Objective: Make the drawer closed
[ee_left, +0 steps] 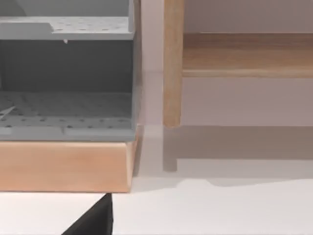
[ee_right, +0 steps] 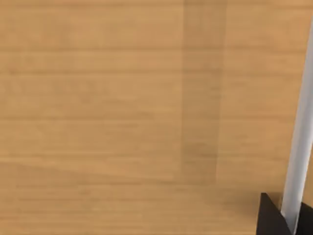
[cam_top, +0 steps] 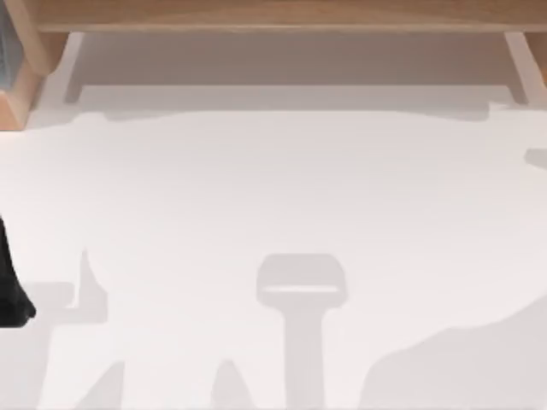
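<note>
While the drawer (cam_top: 291,60) sat partly pulled out, the left gripper (cam_top: 13,299) hung back, jaws' state unclear, so pushing its front wall probably came next.

bare white table (cam_top: 273,213), drawer (cam_top: 291,60) open — wood frame (cam_top: 273,13) behind

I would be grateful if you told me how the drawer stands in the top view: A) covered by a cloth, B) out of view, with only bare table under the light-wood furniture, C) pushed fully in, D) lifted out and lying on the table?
B: the drawer is out of view; under the light-wood furniture there is only the bare white table with a shadow on it.
</note>
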`<state>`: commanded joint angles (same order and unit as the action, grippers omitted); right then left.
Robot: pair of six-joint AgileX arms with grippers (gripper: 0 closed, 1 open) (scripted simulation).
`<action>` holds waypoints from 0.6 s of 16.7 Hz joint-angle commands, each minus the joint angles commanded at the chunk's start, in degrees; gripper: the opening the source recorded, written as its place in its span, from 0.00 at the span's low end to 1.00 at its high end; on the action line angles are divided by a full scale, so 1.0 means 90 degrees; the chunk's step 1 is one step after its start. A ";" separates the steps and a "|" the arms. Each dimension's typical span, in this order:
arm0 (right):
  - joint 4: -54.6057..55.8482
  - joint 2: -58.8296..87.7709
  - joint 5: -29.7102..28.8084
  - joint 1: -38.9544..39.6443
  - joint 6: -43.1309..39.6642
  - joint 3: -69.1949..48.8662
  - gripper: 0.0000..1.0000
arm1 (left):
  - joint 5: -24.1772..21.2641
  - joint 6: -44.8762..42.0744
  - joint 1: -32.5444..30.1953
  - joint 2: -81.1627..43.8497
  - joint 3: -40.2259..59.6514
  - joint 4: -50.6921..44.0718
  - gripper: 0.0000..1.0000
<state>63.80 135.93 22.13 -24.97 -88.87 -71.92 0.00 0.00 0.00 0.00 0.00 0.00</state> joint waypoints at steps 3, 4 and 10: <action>0.0000 0.0000 0.0000 0.0000 0.0000 0.0000 0.15 | 0.0000 0.0000 0.0000 0.0000 0.0000 0.0000 1.00; 0.0000 0.0000 0.0000 0.0000 0.0000 0.0000 0.23 | 0.0000 0.0000 0.0000 0.0000 0.0000 0.0000 1.00; 0.0000 0.0000 0.0000 0.0000 0.0000 0.0000 0.68 | 0.0000 0.0000 0.0000 0.0000 0.0000 0.0000 1.00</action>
<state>63.80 135.93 22.13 -24.97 -88.87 -71.92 0.00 0.00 0.00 0.00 0.00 0.00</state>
